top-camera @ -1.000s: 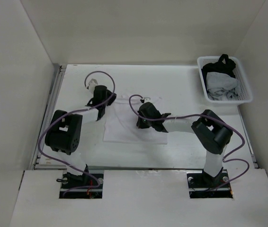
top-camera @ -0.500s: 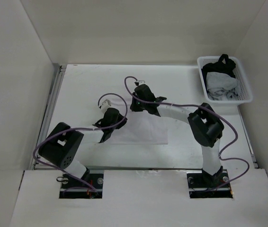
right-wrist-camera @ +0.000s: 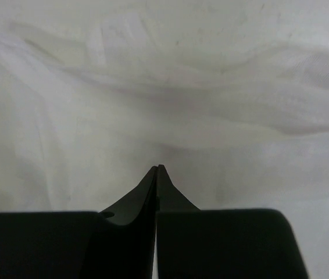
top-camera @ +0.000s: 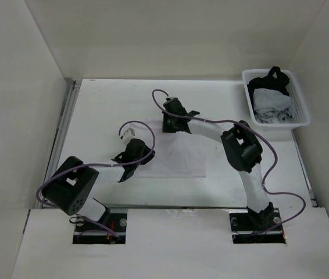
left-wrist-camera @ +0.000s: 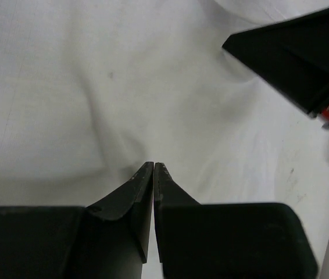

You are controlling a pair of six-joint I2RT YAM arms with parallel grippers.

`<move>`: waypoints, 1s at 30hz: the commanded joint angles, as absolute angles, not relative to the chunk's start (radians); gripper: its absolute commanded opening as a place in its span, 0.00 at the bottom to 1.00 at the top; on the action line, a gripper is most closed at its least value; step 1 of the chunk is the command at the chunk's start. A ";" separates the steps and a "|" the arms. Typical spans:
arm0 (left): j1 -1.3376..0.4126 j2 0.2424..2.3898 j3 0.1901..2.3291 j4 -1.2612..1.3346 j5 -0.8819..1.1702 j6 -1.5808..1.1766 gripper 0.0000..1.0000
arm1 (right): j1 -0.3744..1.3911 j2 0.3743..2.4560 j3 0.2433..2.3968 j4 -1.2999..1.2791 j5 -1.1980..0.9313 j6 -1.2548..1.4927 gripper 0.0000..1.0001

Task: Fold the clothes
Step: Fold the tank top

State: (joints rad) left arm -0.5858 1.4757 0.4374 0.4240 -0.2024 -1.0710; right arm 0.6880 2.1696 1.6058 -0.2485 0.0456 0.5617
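Observation:
The clothes (top-camera: 176, 158) are one thin white garment lying wrinkled and flat on the table, mid-way between the arms. My left gripper (top-camera: 146, 156) rests over its left-middle part; in the left wrist view it (left-wrist-camera: 154, 164) is shut, tips low over the fabric (left-wrist-camera: 95, 87), with no cloth seen between the jaws. My right gripper (top-camera: 166, 124) is at the garment's far edge. In the right wrist view it (right-wrist-camera: 157, 167) is shut, its tips against soft folds of the fabric (right-wrist-camera: 182, 87), and nothing shows pinched.
A white mesh basket (top-camera: 304, 119) at the back right holds dark and grey garments (top-camera: 271, 96). White walls enclose the table on three sides. A black part of the right arm (left-wrist-camera: 292, 64) crosses the upper right of the left wrist view.
The left gripper has come from the garment's far-left corner to its left-middle part. The right gripper has gone from the garment's middle to its far edge. Both stayed shut.

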 commanded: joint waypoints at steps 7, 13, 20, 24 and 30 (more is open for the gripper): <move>-0.564 1.398 0.377 0.459 -0.206 -1.089 0.05 | 0.613 2.260 1.818 -0.350 0.066 0.598 0.03; -0.530 1.361 0.417 0.430 -0.184 -1.083 0.05 | 0.588 2.203 1.810 -0.252 0.008 0.617 0.03; -0.383 1.515 0.619 0.422 -0.161 -1.060 0.03 | 0.665 2.014 1.499 -0.154 0.041 0.566 0.01; -0.311 1.684 0.745 0.426 -0.081 -1.080 0.01 | 0.732 1.948 1.352 -0.106 0.041 0.558 0.00; -0.303 1.761 0.808 0.439 -0.017 -1.088 0.00 | 0.808 1.896 1.217 -0.040 0.055 0.558 0.00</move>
